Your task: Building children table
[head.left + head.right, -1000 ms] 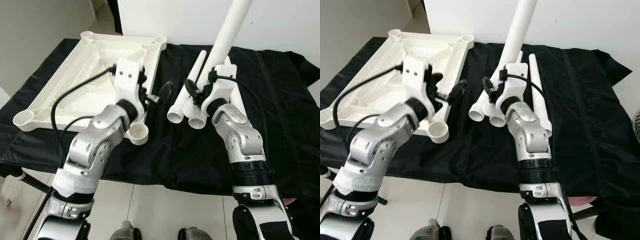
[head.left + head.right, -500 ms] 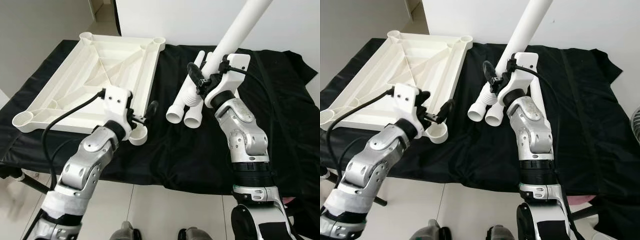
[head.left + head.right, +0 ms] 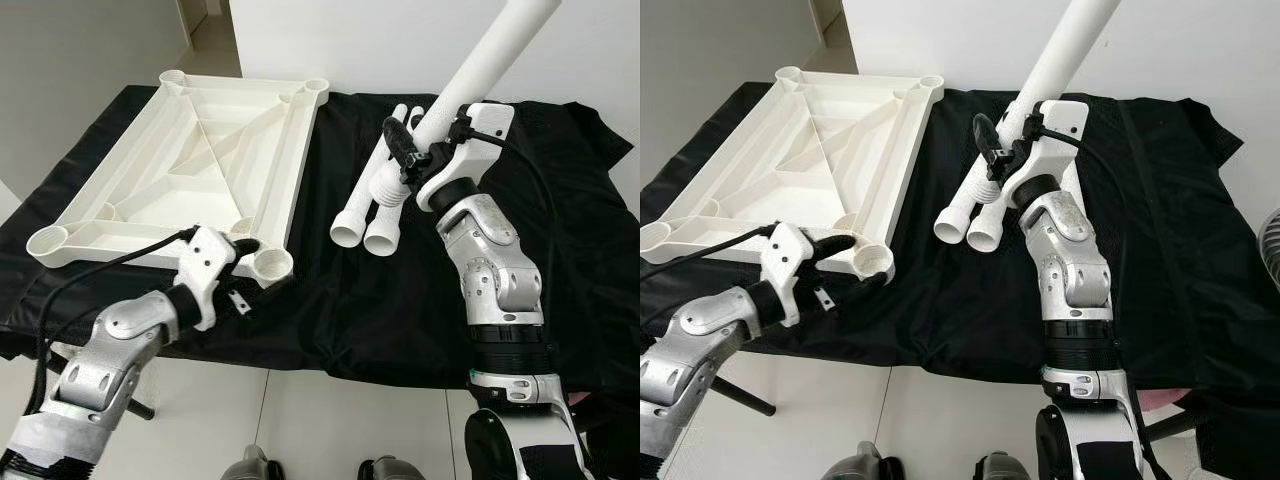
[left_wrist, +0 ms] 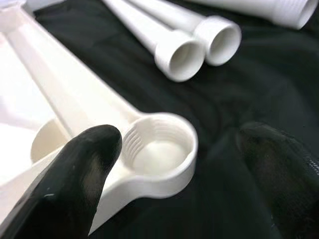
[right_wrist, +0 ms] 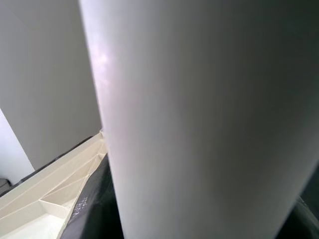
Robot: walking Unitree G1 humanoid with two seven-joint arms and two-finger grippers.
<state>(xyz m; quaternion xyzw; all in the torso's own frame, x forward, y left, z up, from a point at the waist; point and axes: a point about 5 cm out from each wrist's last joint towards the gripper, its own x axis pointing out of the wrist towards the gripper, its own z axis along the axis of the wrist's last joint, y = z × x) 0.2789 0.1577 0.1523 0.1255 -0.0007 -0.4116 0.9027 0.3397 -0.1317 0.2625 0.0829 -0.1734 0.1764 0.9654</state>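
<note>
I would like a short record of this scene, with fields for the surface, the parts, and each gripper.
surface: black cloth over a table
tabletop: white tabletop lying upside down, a leg socket at each corner
legs: three white legs lying on the cloth
held leg: fourth leg, raised and tilted
right gripper: right gripper shut on the held leg
left gripper: left gripper open, around the near corner socket
</note>
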